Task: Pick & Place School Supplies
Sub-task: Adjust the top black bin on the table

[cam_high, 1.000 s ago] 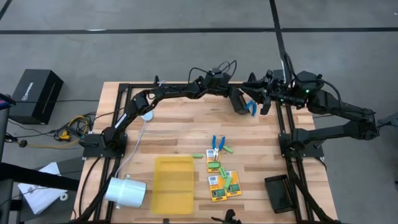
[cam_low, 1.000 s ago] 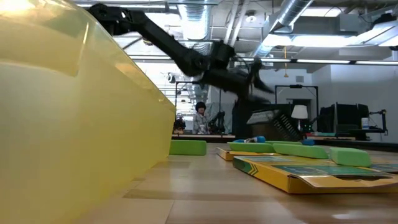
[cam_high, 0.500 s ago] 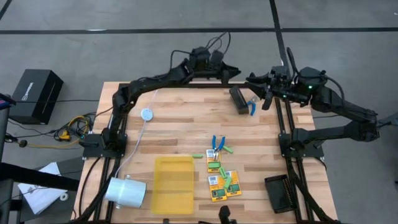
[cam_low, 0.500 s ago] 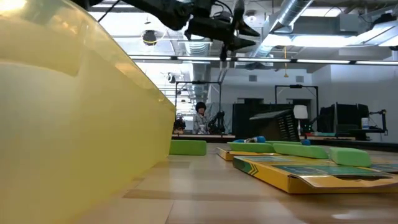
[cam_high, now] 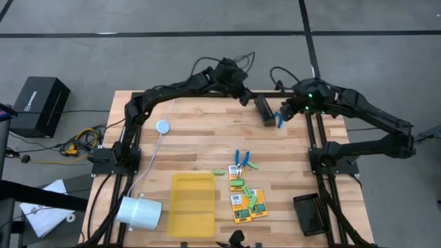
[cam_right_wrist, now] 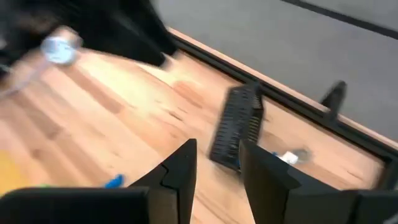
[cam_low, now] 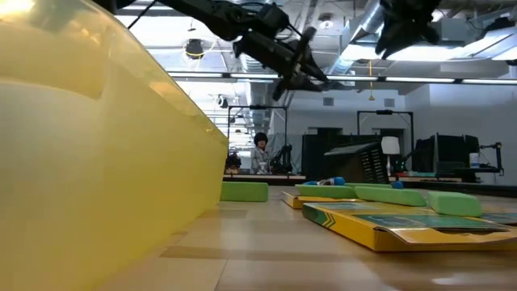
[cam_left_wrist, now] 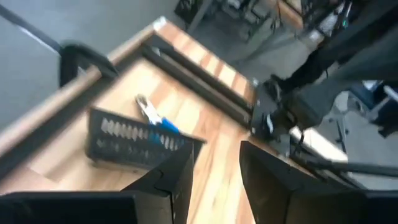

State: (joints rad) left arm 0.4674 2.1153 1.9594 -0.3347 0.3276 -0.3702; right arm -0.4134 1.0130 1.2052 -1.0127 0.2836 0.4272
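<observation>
A narrow black mesh tray [cam_high: 263, 110] sits near the table's far edge, with blue-handled scissors [cam_high: 278, 118] at its right side; whether they lie inside it I cannot tell. My left gripper [cam_high: 245, 96] hovers open just left of the tray and holds nothing; its wrist view shows the tray [cam_left_wrist: 134, 140] and scissors [cam_left_wrist: 155, 118] ahead. My right gripper [cam_high: 285, 111] hovers open just right of the scissors, also holding nothing. At mid-table lie more blue scissors [cam_high: 240, 158], green sticks [cam_high: 251, 167] and yellow-and-green boxes [cam_high: 241, 207].
A flat yellow tray [cam_high: 191, 204] lies near the near edge, left of the boxes. A white cup [cam_high: 141, 212] lies on its side at the near left corner, and a second black mesh tray [cam_high: 311, 215] sits at the near right. A small round disc with a cord [cam_high: 162, 127] lies left of centre.
My left gripper drew away from the mesh tray, rising and swinging past the far edge, then came back partway toward the tray. My right arm lowered its gripper and turned its wrist. The tray and the scissors beside it stayed put.
</observation>
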